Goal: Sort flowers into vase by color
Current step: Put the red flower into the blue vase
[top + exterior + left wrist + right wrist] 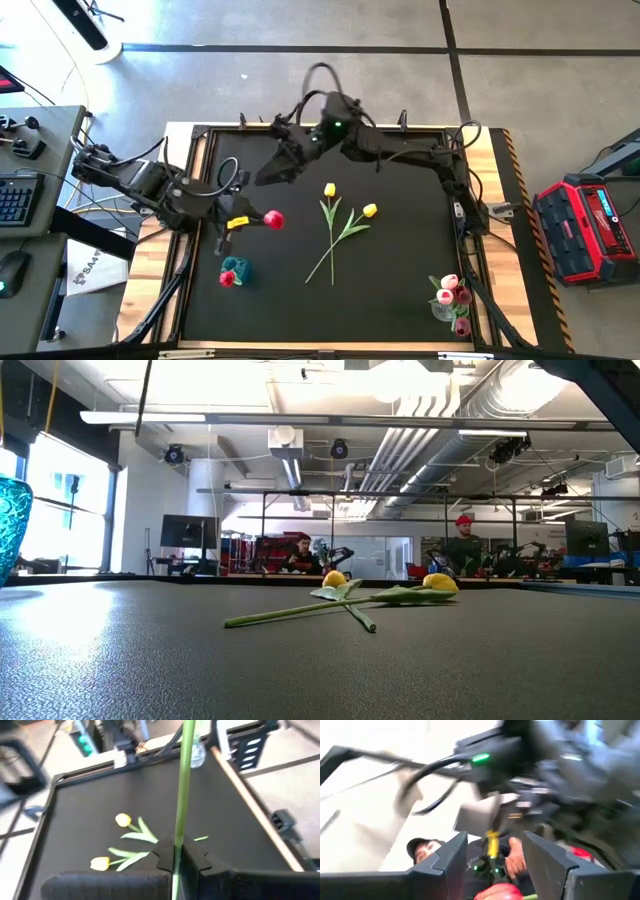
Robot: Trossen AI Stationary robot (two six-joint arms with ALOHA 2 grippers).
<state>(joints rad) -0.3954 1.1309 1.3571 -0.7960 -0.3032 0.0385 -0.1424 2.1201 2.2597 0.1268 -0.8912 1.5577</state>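
My left gripper (243,221) is above the mat's left side, shut on a red flower whose head (272,220) shows just beyond the fingers. Its green stem (182,780) runs out past the fingertips in the left wrist view. My right gripper (266,174) hangs open above the mat, a little to the far side of the red head, with nothing between its fingers (452,862). Two yellow flowers (330,190) (369,210) lie flat on the mat with their stems crossed. A teal vase (235,271) holds one red flower. A clear vase (447,308) holds pink flowers. My left gripper pinches the red flower's green stem (177,837) between its two shut fingers. The stem runs along the fingers and on past their tips. The flower is lifted clear of the mat, with its red head on the side toward the table's right.
The black mat (400,270) is bordered by a wooden table edge (510,170). The teal vase stands near the left front, the clear vase at the right front corner. The yellow flowers (380,596) lie mid-mat. People sit in the room beyond the table.
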